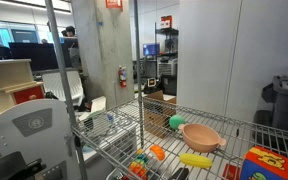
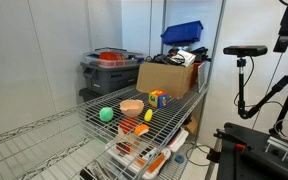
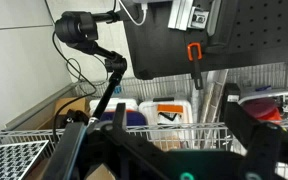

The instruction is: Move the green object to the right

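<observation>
The green toy [image 2: 106, 114] sits on the wire table [image 2: 179, 108], just beside the pink bowl [image 2: 132, 106]. The gripper [image 3: 156, 135] looks elsewhere, jaws apart and empty. I'd say the reach isn't begun; next it must come down over the toy.

Wire shelving [image 2: 174, 108] stands against pale walls [image 2: 44, 50], with perhaps an office [image 1: 24, 50] beyond.

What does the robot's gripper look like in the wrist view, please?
The gripper is black, with two thick angular fingers framing the view and a small teal glow at its base. No markings show; the arm itself cannot be made out.
</observation>
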Controlling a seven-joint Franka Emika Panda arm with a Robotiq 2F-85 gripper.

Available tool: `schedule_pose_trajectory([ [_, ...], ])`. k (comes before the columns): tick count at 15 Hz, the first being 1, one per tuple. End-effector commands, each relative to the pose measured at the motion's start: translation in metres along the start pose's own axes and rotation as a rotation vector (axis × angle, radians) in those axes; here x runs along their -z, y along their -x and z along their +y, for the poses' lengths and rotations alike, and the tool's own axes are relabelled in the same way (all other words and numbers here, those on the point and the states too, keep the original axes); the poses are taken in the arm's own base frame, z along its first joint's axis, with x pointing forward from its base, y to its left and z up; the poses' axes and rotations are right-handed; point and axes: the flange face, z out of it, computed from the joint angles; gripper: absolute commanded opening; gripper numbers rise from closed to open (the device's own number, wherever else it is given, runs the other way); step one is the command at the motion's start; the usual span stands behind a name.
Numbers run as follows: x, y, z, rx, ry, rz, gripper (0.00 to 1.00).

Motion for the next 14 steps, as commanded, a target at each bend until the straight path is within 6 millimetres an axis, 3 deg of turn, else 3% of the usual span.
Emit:
schedule_pose_trajectory([
  [1, -0.003, 0.001, -0.001, 0.002, -0.002, -0.009, 1.0],
  [10, -0.009, 0.002, -0.003, 0.006, -0.005, -0.025, 1.0],
  [11, 0.0, 0.006, -0.003, 0.01, -0.017, -0.011, 1.0],
  [14, 0.052, -0.016, -0.018, 0.047, -0.076, 0.045, 1.0],
])
